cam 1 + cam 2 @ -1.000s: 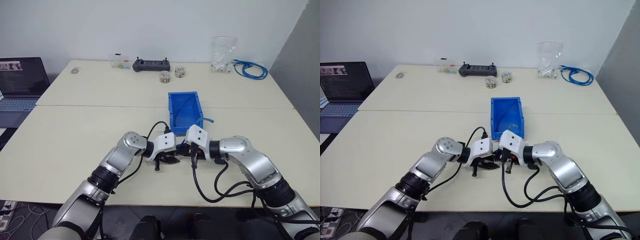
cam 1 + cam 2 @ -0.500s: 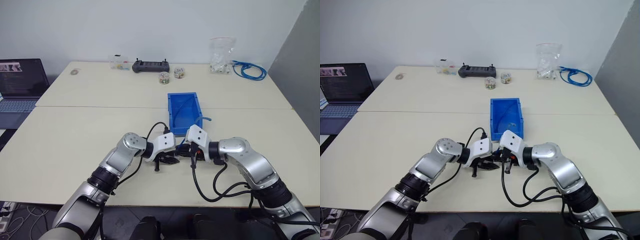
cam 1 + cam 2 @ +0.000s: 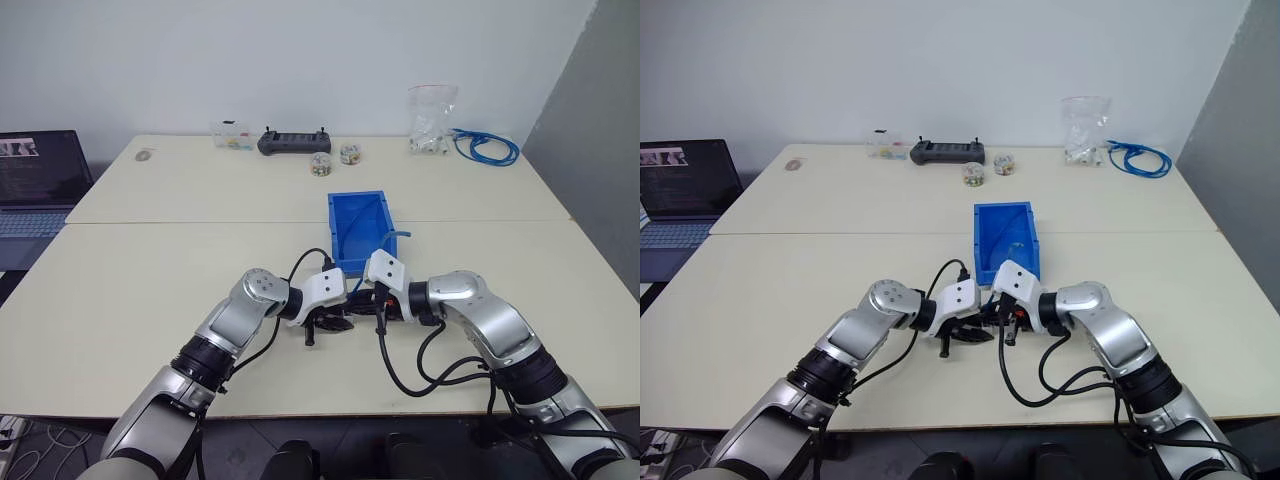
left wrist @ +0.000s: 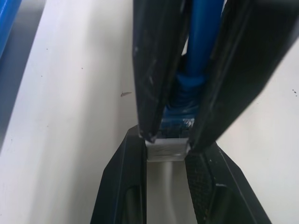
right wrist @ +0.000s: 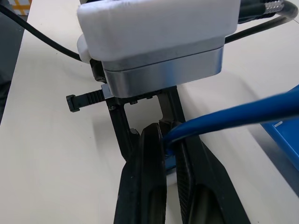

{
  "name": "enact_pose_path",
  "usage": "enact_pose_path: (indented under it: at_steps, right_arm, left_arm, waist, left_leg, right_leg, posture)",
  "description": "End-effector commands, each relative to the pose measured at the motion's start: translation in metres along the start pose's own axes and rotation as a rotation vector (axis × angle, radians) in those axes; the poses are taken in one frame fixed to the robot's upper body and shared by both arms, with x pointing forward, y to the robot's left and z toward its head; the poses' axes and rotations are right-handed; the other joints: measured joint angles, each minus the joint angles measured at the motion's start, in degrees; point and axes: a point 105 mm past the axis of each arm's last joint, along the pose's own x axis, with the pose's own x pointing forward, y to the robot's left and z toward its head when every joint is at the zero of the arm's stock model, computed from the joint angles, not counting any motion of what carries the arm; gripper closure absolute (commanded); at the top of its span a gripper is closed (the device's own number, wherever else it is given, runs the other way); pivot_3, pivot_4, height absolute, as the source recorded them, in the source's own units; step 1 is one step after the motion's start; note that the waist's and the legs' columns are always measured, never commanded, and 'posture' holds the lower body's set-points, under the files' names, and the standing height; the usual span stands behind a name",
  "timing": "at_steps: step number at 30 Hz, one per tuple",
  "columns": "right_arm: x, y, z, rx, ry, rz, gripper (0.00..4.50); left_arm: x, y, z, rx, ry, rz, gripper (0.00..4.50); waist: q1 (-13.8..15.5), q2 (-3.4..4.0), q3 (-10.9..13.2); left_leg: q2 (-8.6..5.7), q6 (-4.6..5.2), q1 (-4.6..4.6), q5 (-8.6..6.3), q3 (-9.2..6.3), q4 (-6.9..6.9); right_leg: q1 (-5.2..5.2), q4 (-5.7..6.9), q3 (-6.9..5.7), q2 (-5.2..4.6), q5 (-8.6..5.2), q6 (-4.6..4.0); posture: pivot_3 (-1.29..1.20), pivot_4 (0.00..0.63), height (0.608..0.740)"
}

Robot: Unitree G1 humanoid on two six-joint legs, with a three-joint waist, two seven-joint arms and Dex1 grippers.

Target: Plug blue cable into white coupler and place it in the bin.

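Observation:
Near the table's front edge, just ahead of the bin, my two grippers meet tip to tip. My left gripper is shut on the white coupler, a small white block pinched between its fingertips. My right gripper is shut on the blue cable just behind its plug. The plug sits right against the coupler; whether it is seated inside I cannot tell. From the right gripper the cable arcs up and back toward the bin.
Along the far edge stand a black controller, small jars, a clear plastic bag and a coiled bundle of blue cable. A laptop is open at the far left.
The head camera has shifted, so the whole picture sits differently. Both grippers stay joined tip to tip in front of the bin, each keeping its hold.

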Motion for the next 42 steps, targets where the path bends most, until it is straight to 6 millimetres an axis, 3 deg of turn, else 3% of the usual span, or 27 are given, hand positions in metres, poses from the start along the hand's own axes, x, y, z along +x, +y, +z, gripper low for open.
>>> enact_pose_path:
  at_steps: [1,5,13,15,21,26,30,35,42]
  right_arm:
    - [0.012,0.037,-0.073,0.157,0.231,0.149,4.48]
    - [0.008,0.036,-0.076,0.163,0.226,0.139,4.48]
    - [0.005,0.011,-0.028,0.128,0.028,0.013,4.48]
    - [-0.001,0.006,-0.015,0.125,-0.031,-0.023,4.48]
    - [-0.022,-0.001,0.012,0.117,-0.140,-0.096,4.48]
    - [-0.043,-0.010,0.040,0.108,-0.234,-0.191,4.48]
    - [-0.070,-0.030,0.068,0.179,-0.375,-0.295,4.48]
    - [-0.086,-0.065,0.087,0.271,-0.494,-0.396,4.48]
    - [-0.066,-0.121,0.108,0.313,-0.471,-0.468,4.48]
  left_arm:
    - [0.005,-0.002,-0.005,0.003,0.027,0.008,3.71]
    - [0.005,-0.002,-0.006,0.002,0.029,0.012,3.71]
    - [-0.001,-0.002,-0.009,-0.013,-0.007,0.036,3.71]
    - [-0.008,0.001,-0.014,-0.029,-0.015,0.070,3.01]
    - [-0.032,0.008,-0.018,-0.083,-0.057,0.163,1.72]
    - [-0.065,0.018,0.005,-0.064,-0.123,0.284,0.79]
    - [-0.097,0.026,0.032,-0.028,-0.183,0.407,0.03]
    - [-0.112,0.035,0.055,0.008,-0.212,0.509,0.03]
    - [-0.106,0.054,0.073,0.097,-0.202,0.585,0.03]
  waist:
    - [-0.1,0.05,0.0]
    - [0.0,0.12,-0.2]
    - [-0.1,0.18,-0.2]
    - [-0.1,0.17,0.0]
    - [-0.3,0.25,0.5]
    - [-0.3,0.27,1.4]
    - [-0.1,0.03,1.8]
    - [-0.1,0.06,1.9]
    - [-0.4,0.08,2.0]
  left_leg:
    - [0.00,0.04,0.03,-0.04,-0.03,-0.01]
    - [0.01,0.12,0.18,-0.14,-0.23,-0.08]
    - [0.02,0.12,0.18,-0.17,-0.26,-0.13]
    - [0.02,0.12,0.15,-0.17,-0.27,-0.13]
    - [0.04,0.10,-0.41,-0.16,-0.28,-0.13]
    - [0.02,0.09,-0.82,-0.16,-0.27,-0.11]
    - [-0.06,0.05,-1.58,-0.13,-0.28,0.23]
    - [-0.10,-0.02,-1.87,-0.09,-0.25,0.23]
    - [-0.10,-0.31,-1.80,0.12,-0.01,0.21]
  right_leg:
    - [0.05,-0.07,-0.03,0.00,-0.01,0.01]
    - [0.15,-0.50,-0.24,0.00,-0.02,0.03]
    - [0.13,-0.53,-0.23,-0.01,-0.02,0.04]
    - [0.11,-0.53,-0.24,-0.02,-0.02,0.04]
    - [-0.31,-0.38,-0.19,0.01,0.00,0.03]
    - [-0.77,-0.26,-0.13,0.01,0.02,0.00]
    - [-1.52,0.17,-0.14,-0.06,0.21,-0.31]
    - [-1.84,0.30,-0.14,-0.08,0.24,-0.35]
    - [-1.94,0.51,0.05,-0.03,0.31,-0.45]
  posture:
    - [0.00,0.150,0.740]
    - [0.00,0.150,0.740]
    - [0.00,0.150,0.740]
    - [0.00,0.150,0.740]
    - [0.00,0.150,0.740]
    - [0.00,0.150,0.740]
    - [0.00,0.150,0.740]
    - [0.00,0.150,0.740]
    - [0.00,0.150,0.740]
